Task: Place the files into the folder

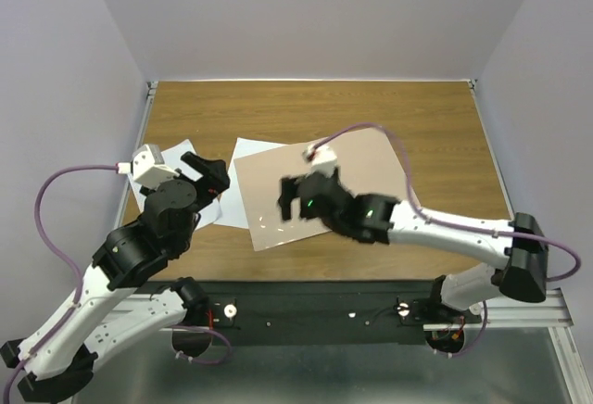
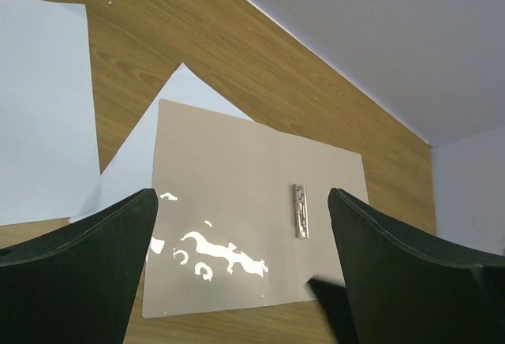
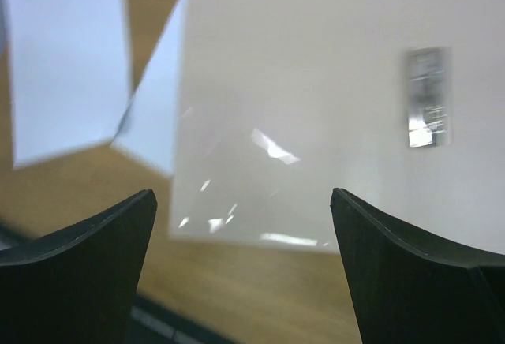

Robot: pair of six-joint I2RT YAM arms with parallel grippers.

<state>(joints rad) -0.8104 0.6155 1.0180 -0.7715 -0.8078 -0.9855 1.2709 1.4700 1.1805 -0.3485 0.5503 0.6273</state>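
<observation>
Kraft-brown card lies spread flat on the wooden table (image 1: pixel 445 135). This is the folder (image 2: pixel 229 186), opened inner face up, so its metal clip (image 2: pixel 301 211) by the fold shows and a sheet can slide straight on. Neither of the files is inside yet. One white sheet (image 2: pixel 43 107) lies loose on the wood to the folder's left. The other sheet (image 2: pixel 138 155) has part of it tucked under the folder's left edge, so you will probably need to draw it out sideways first. Your left gripper (image 1: pixel 211 180) hovers above the loose sheet, jaws spread wide and empty. Your right gripper (image 3: pixel 243 196) hangs over the folder's near left part, fingers likewise apart and gripping nothing. From there, I judge, it could pin the folder down.
</observation>
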